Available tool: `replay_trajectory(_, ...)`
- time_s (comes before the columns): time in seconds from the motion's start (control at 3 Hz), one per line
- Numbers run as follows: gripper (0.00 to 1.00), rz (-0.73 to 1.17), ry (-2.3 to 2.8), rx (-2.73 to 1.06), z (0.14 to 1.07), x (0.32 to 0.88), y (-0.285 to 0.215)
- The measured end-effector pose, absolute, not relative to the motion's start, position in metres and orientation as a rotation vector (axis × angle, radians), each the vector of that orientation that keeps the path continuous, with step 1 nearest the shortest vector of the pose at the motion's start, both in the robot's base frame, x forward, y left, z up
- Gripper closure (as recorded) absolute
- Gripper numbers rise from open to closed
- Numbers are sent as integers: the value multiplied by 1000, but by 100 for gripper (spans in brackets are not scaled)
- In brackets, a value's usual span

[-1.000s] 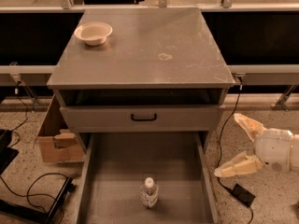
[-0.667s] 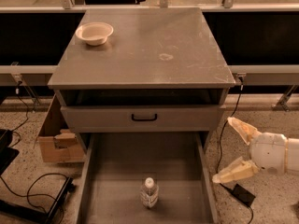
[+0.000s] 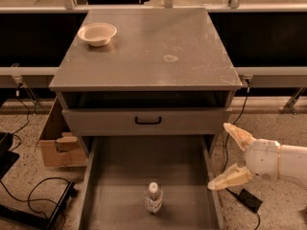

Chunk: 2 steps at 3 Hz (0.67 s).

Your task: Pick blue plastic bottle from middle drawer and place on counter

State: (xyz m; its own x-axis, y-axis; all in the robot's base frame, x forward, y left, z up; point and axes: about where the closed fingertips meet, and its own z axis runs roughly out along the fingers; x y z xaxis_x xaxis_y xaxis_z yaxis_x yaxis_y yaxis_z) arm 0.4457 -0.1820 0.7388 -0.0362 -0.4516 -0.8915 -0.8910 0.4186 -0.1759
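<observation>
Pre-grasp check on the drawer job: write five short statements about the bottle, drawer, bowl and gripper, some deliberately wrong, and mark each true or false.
1. The blue plastic bottle stands upright on the floor of the middle drawer. True.
2. The gripper is clamped on the bottle. False: it is open, off the drawer's right side, apart from the bottle.
3. A cream bowl sits on the counter, near its far left corner in the camera view. True.
4. The bottle has no cap. False: a white cap is on it.
5. The middle drawer is pulled out. True.
</observation>
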Motion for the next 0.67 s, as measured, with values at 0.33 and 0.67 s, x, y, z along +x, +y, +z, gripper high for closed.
replay_trajectory(0.33, 0, 577, 1629, -1223, 705, 453, -150)
replay_trajectory(0.67, 0, 620, 1594, -1264, 664, 465, -115)
